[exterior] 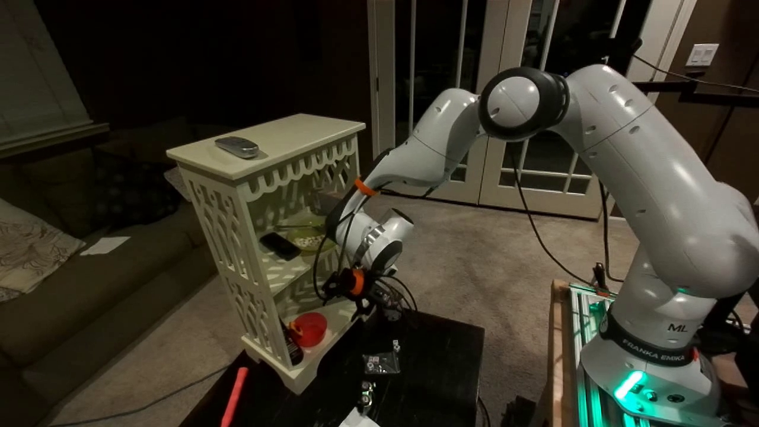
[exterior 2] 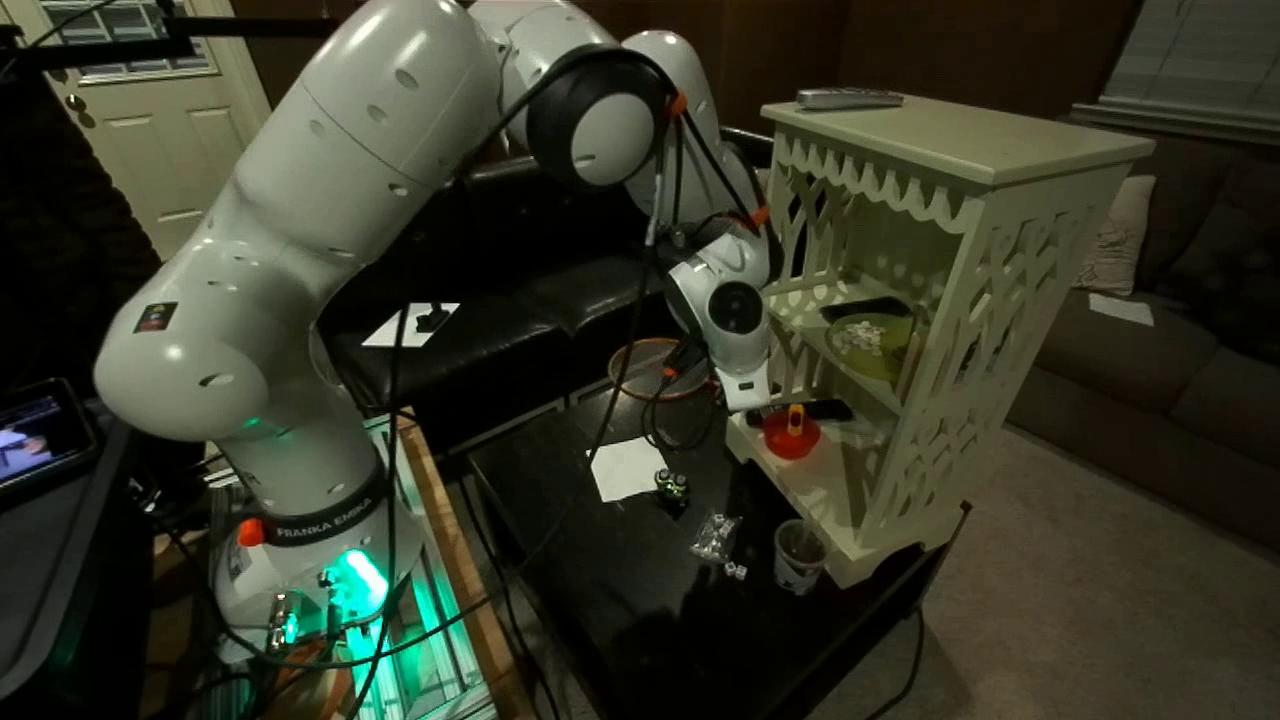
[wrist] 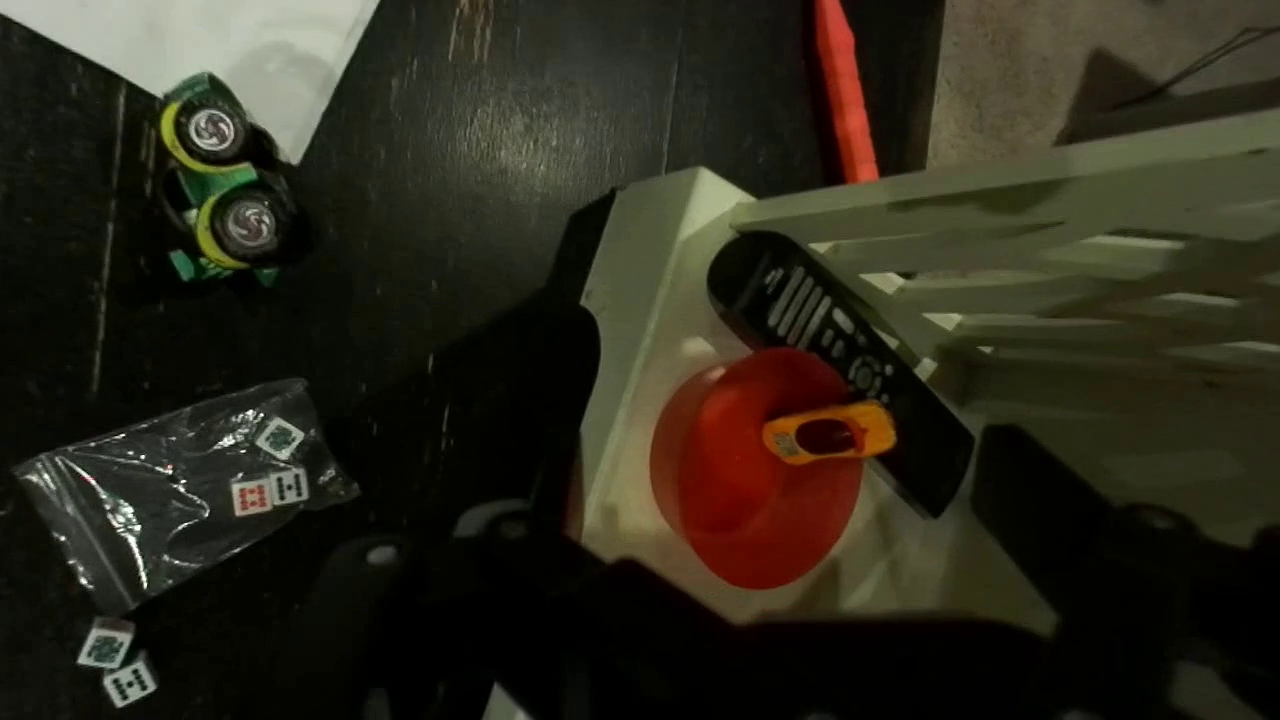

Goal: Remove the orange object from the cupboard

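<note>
The orange object, a small yellow-orange toy car [wrist: 845,436], leans on the rim of a red see-through bowl [wrist: 735,510]. The bowl stands on the bottom shelf of the cream cupboard [exterior: 284,139]. The car also shows in both exterior views [exterior: 295,330] [exterior 2: 796,420]. My gripper [wrist: 788,395] is open, its black fingers apart on either side of the bowl and car in the wrist view, with nothing between them touched as far as I can see. In an exterior view the gripper [exterior: 345,296] is at the cupboard's open front, above the bottom shelf.
A black remote [wrist: 900,410] lies beside the bowl. The middle shelf above holds a phone [exterior: 280,245] and a green bowl [exterior 2: 880,360]. On the black table are a toy truck [wrist: 225,185], a bag of dice [wrist: 180,490], a cup [exterior 2: 800,555] and a red stick [exterior: 235,396].
</note>
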Available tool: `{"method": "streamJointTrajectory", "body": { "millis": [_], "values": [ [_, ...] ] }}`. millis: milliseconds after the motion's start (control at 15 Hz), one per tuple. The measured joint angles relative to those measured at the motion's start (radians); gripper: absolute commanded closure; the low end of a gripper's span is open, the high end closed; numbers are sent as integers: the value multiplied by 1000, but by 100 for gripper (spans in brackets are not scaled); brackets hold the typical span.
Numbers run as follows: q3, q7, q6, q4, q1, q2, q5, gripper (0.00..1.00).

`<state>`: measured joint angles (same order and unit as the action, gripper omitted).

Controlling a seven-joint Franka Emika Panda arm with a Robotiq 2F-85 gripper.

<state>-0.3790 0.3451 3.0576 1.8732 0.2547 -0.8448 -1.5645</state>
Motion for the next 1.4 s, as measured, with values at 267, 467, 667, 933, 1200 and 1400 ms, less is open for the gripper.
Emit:
{"method": "streamJointTrajectory", "body": {
  "millis": [267,467,667,933,1200,1400],
  "values": [
    [0,13,5,-28,1,-47,-2,0],
    [-11,54,-6,-88,6,-72,-70,0],
    [-9,98,-2,-166,-2,-131,-127,0],
    [12,119,11,-243,-25,-219,-164,0],
    [43,130,25,-319,-45,-290,-198,0],
    [66,137,47,-371,-52,-315,-236,0]
  ]
}}
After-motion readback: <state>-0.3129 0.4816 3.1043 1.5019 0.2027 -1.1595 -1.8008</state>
